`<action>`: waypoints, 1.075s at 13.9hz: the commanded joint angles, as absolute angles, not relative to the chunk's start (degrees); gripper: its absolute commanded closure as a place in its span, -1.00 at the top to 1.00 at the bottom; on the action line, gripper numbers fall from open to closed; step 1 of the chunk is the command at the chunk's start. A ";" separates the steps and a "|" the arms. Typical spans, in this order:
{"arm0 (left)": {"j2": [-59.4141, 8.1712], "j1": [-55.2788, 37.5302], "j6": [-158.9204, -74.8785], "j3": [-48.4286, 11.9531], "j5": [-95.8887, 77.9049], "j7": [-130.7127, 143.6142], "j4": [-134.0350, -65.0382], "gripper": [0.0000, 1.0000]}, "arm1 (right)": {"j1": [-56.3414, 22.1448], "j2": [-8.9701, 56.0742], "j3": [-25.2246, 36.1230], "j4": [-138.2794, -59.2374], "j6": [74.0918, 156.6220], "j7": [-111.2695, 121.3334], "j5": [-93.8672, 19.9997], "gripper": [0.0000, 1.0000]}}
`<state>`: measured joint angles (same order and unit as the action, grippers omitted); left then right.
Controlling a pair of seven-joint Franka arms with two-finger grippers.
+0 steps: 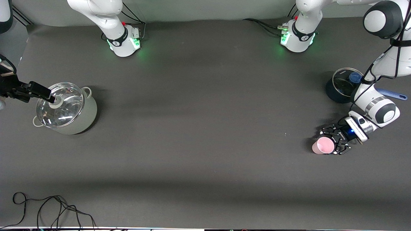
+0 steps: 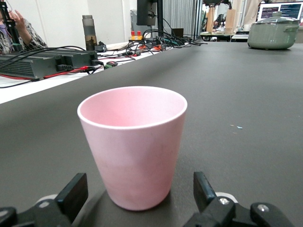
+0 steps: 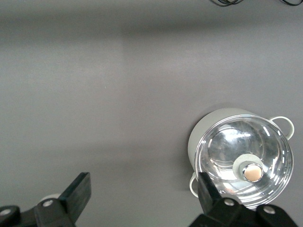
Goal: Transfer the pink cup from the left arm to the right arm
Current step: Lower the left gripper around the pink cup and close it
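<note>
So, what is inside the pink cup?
Nothing visible: the pink cup stands upright, and its inner wall looks bare. Its bottom is covered by the rim.

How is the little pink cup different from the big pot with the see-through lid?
The pink cup is small, while the pale green pot is much bigger. The pink cup is open on top with no handles; the pale green pot wears a glass lid and has side handles. The open left gripper sits around the pink cup; the open right gripper hangs over the pale green pot. Both stand upright on the dark table.
</note>
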<state>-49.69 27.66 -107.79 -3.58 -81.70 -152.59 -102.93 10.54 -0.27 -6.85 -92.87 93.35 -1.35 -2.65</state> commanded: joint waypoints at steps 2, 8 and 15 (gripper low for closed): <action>-49.92 25.76 -110.47 -4.31 -85.43 -154.25 -103.71 0.96 | 11.07 0.18 -7.12 -91.76 92.55 -0.53 -3.08 1.00; -49.92 25.49 -110.74 -4.31 -85.43 -154.16 -103.62 0.00 | 11.07 0.18 -7.12 -91.76 92.46 -0.53 -3.08 1.00; -46.42 23.91 -116.34 -8.33 -86.48 -146.28 -103.71 -0.14 | 11.07 0.18 -7.12 -91.76 92.55 -0.61 -3.34 1.00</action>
<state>-49.79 25.63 -111.79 -5.93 -85.09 -150.73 -102.73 10.54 -0.26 -6.85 -92.87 93.34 -1.35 -2.65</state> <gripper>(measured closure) 0.344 0.000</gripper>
